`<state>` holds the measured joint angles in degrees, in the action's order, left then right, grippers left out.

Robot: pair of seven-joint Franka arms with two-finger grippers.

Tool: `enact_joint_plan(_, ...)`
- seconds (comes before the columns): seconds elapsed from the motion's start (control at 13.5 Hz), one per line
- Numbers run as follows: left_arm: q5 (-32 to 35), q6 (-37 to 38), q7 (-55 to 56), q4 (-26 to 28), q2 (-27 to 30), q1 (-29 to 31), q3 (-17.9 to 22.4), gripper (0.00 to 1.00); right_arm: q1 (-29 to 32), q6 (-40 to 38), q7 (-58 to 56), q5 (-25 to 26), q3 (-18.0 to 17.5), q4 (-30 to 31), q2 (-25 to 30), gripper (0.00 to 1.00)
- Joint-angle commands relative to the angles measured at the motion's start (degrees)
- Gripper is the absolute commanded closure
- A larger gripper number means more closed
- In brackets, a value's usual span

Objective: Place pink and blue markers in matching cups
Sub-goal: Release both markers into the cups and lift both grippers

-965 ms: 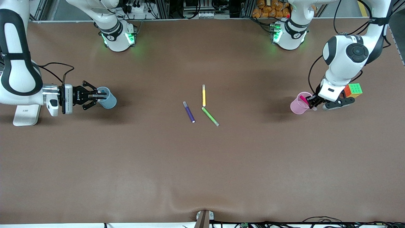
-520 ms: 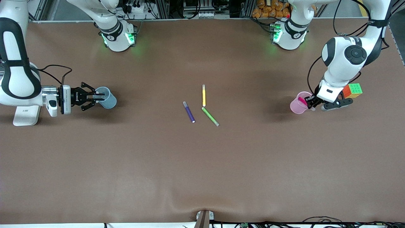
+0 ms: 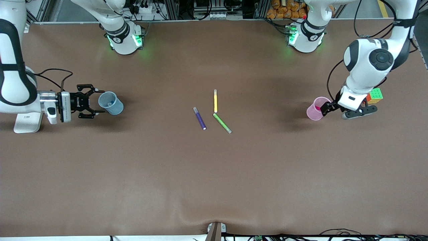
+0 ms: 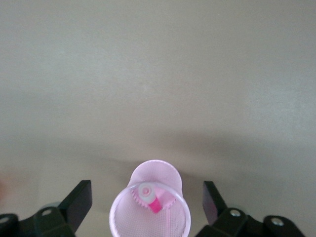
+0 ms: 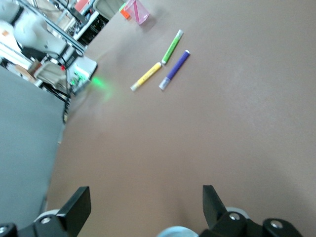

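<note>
The light blue cup [image 3: 112, 103] stands at the right arm's end of the table. A pale spot inside it [image 3: 109, 104] looks like the blue marker's end; the rest is hidden. My right gripper [image 3: 95, 102] is open and empty beside the cup's rim, which shows in the right wrist view [image 5: 175, 232] between my spread jaws [image 5: 145, 197]. The light pink cup [image 3: 315, 109] stands at the left arm's end. The pink marker [image 4: 155, 201] stands inside it, pale cap up. My left gripper [image 3: 326, 107] is open above the pink cup [image 4: 168, 177], which shows between its jaws [image 4: 146, 193].
A yellow pen [image 3: 215, 101], a green pen [image 3: 222, 123] and a dark purple pen [image 3: 200, 118] lie mid-table. A colour cube [image 3: 374, 94] sits by the left arm, farther from the front camera than the left gripper. The right wrist view shows the pens [image 5: 173, 66] and pink cup [image 5: 137, 11].
Both grippers opened and let go of their markers, which now stand in the cups. The right gripper drew back from the blue cup; the left gripper pulled slightly away from the pink cup.
</note>
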<state>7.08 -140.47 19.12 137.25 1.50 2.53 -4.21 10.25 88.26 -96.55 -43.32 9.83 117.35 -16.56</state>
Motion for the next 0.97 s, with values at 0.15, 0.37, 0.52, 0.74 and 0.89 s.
enact_joint_plan(0.15,1.2,17.3,-0.7,-11.6,1.0,0.2,-2.1,0.00,0.5,-9.3,21.4,6.0,-1.0,-15.0,0.9,0.00)
enact_joint_plan(0.37,0.2,26.0,-5.3,-17.3,2.0,0.3,-2.3,0.00,0.2,-9.9,29.9,6.5,-1.1,-22.3,0.9,0.00)
enact_joint_plan(0.52,-0.5,31.4,-7.0,-21.7,2.7,0.4,-2.4,0.00,-0.5,-10.0,43.7,9.7,-1.3,-29.4,0.9,0.00)
enact_joint_plan(0.74,-0.6,42.3,-13.0,-30.9,2.5,0.2,-2.4,0.00,-4.3,-9.8,66.8,17.9,-1.2,-37.9,0.8,0.00)
enact_joint_plan(0.89,-3.5,46.3,-15.2,-34.4,2.6,0.5,-2.1,0.00,-6.7,-9.9,82.9,26.1,-1.3,-41.6,0.7,0.00)
